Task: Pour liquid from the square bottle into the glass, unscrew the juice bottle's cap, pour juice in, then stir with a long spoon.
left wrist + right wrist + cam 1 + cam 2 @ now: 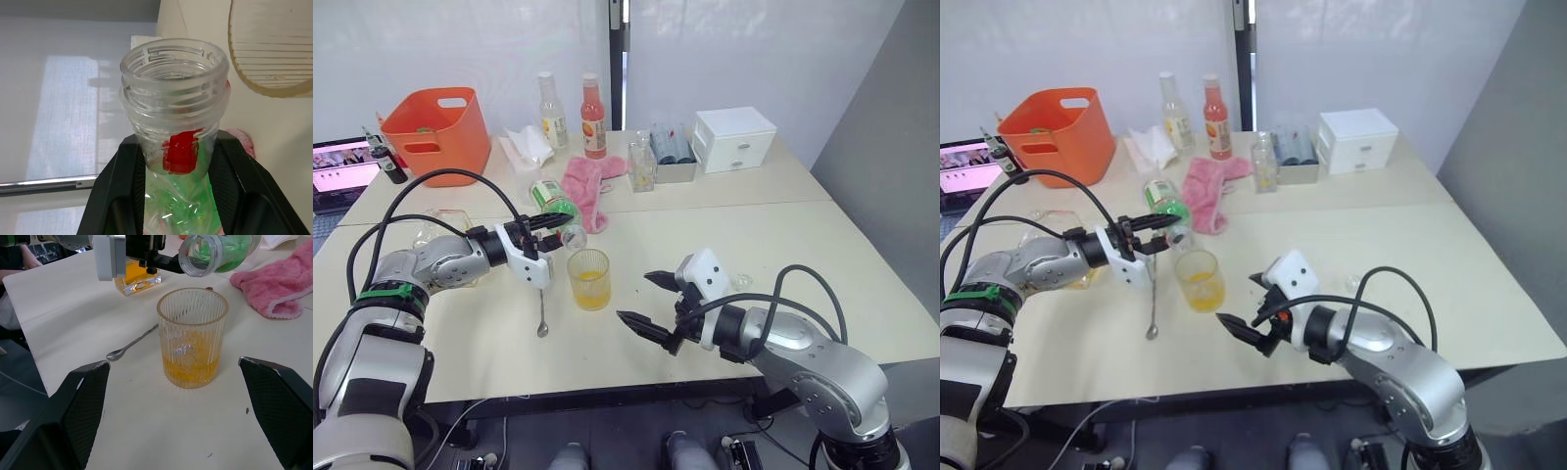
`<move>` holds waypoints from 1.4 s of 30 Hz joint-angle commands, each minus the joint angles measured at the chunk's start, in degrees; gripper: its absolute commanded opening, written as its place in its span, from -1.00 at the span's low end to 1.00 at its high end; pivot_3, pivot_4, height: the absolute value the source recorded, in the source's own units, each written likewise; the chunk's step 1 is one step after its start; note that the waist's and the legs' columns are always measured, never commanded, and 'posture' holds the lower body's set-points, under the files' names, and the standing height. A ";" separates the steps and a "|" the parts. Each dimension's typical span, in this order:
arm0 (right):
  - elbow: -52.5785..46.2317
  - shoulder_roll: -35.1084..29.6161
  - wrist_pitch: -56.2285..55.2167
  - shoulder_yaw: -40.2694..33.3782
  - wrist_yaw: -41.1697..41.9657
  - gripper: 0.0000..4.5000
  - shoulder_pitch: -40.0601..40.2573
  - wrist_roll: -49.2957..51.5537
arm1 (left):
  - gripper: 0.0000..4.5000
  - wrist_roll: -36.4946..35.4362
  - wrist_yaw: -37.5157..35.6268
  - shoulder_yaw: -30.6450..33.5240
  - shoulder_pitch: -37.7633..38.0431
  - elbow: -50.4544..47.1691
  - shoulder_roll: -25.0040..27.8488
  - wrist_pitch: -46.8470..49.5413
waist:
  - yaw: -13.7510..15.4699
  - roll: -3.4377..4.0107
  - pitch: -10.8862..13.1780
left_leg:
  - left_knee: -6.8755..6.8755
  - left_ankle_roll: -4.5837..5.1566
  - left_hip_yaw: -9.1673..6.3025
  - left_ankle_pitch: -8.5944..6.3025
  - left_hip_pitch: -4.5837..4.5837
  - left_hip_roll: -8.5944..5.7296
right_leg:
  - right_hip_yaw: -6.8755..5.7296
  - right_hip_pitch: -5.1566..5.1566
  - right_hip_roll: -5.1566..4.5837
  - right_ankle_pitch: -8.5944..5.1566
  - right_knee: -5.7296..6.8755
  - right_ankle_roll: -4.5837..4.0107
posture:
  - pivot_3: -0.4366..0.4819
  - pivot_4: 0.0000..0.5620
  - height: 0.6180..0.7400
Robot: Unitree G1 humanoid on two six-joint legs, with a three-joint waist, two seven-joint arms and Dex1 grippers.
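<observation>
The base of the juice bottle (553,200) is up in the air, left of the pink cloth (587,184), and in the left wrist view its lower body is cut off by the frame edge. The bowl of the long spoon (542,315) is clear, but the top of its stem runs up behind the left end effector (544,223).

That left end effector pinches the juice bottle at the neck, one black finger pressed on each side. The bottle is tipped nearly level, its uncapped threaded mouth pointing at the glass (589,278) and hanging just above and beside its rim. A red mark shows on the neck, and green label through the clear plastic.

The right end effector (646,304) hovers low over the desk (783,245) with its fingers spread wide, holding nothing, near the glass on its right side.

The glass stands upright on the desk, ribbed, with orange-yellow liquid in its bottom third. The long spoon lies flat on the desk just left of it.
</observation>
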 commanded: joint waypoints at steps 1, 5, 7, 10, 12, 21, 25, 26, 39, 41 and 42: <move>-2.37 0.15 -0.31 -0.58 -0.05 0.98 -1.01 1.12 | -0.38 1.24 5.25 -0.32 -2.73 -1.77 1.88 -0.36 | -0.01 0.00 0.00 | 0.00 0.00 0.00 0.00 0.00 0.00 | 0.00 0.00 0.00 0.00 0.00 0.00 | -0.05 -0.47 0.99; -2.30 0.11 -0.33 -0.50 0.01 0.98 -1.05 1.07 | -0.38 2.89 8.57 -2.00 -3.37 -1.78 2.38 -0.08 | 0.04 0.00 0.00 | 0.00 0.00 0.00 0.00 0.00 0.00 | 0.00 0.00 0.00 0.00 0.00 0.00 | -0.05 -0.47 0.99; -2.31 0.15 -0.28 -0.49 -0.01 0.98 -1.08 1.12 | -0.38 3.81 10.38 -2.65 -3.68 -2.11 2.67 0.15 | 0.04 0.00 0.00 | 0.01 0.00 0.00 0.00 -0.01 -0.01 | 0.00 0.00 -0.01 0.00 0.00 0.01 | -0.05 -0.47 0.99; -2.27 0.11 -0.29 -0.44 0.05 0.98 -1.03 1.13 | -0.38 4.87 12.42 -3.47 -4.16 -2.41 2.96 0.51 | 0.04 0.00 0.00 | 0.01 0.00 0.00 0.00 -0.01 -0.01 | 0.00 0.00 -0.01 0.00 0.00 0.01 | -0.05 -0.47 0.99; -2.20 0.08 -0.28 -0.44 0.10 0.98 -1.03 1.15 | -0.38 5.79 13.82 -4.06 -4.40 -2.54 3.14 0.61 | 0.05 0.00 0.00 | 0.00 0.00 0.00 0.00 -0.01 -0.01 | 0.00 0.00 -0.01 0.00 0.00 0.01 | -0.05 -0.47 0.99; -2.35 0.11 -0.03 -0.49 0.16 0.98 -0.99 1.54 | -0.38 8.18 17.68 -5.78 -5.27 -3.05 3.63 1.37 | 0.05 -0.01 0.00 | 0.00 0.00 0.00 0.00 -0.01 -0.01 | 0.00 0.00 -0.01 0.00 0.00 0.01 | -0.05 -0.47 0.99; -2.41 0.18 0.03 -0.48 0.18 0.98 -1.01 1.74 | -0.38 8.76 18.62 -6.50 -5.49 -3.04 3.81 1.54 | 0.02 -0.01 0.00 | 0.00 0.00 0.00 0.00 -0.01 -0.01 | 0.00 0.00 -0.01 0.00 0.00 0.01 | -0.05 -0.47 0.99; -2.36 0.17 0.00 -0.47 0.18 0.98 -1.06 1.78 | -0.38 9.10 19.05 -6.68 -5.56 -3.13 3.86 1.72 | 0.01 -0.01 0.00 | 0.00 0.00 0.00 0.00 -0.01 -0.01 | 0.00 0.00 -0.01 0.00 0.01 0.01 | -0.05 -0.47 0.99; -2.45 -0.27 -0.05 -0.42 -0.20 0.98 -1.23 2.80 | -0.38 9.34 20.72 -8.65 -6.11 -2.53 4.26 2.40 | 0.05 -0.01 0.00 | 0.02 0.00 0.00 0.00 -0.02 -0.02 | 0.00 0.00 -0.01 0.00 0.01 0.02 | -0.05 -0.47 0.99; -2.46 -0.33 -0.08 -0.40 -0.25 0.98 -1.22 2.85 | -0.38 9.30 20.79 -8.90 -6.17 -2.52 4.30 2.43 | 0.05 -0.01 0.00 | 0.02 0.00 0.00 0.00 -0.02 -0.02 | 0.00 0.00 -0.01 0.00 0.02 0.02 | -0.05 -0.47 0.99; -2.45 -0.34 -0.08 -0.41 -0.26 0.98 -1.22 2.90 | -0.38 9.26 20.81 -9.05 -6.23 -2.49 4.31 2.50 | 0.05 -0.01 0.00 | 0.02 0.00 0.00 0.00 -0.02 -0.02 | 0.00 0.00 -0.01 0.00 0.02 0.02 | -0.05 -0.47 0.99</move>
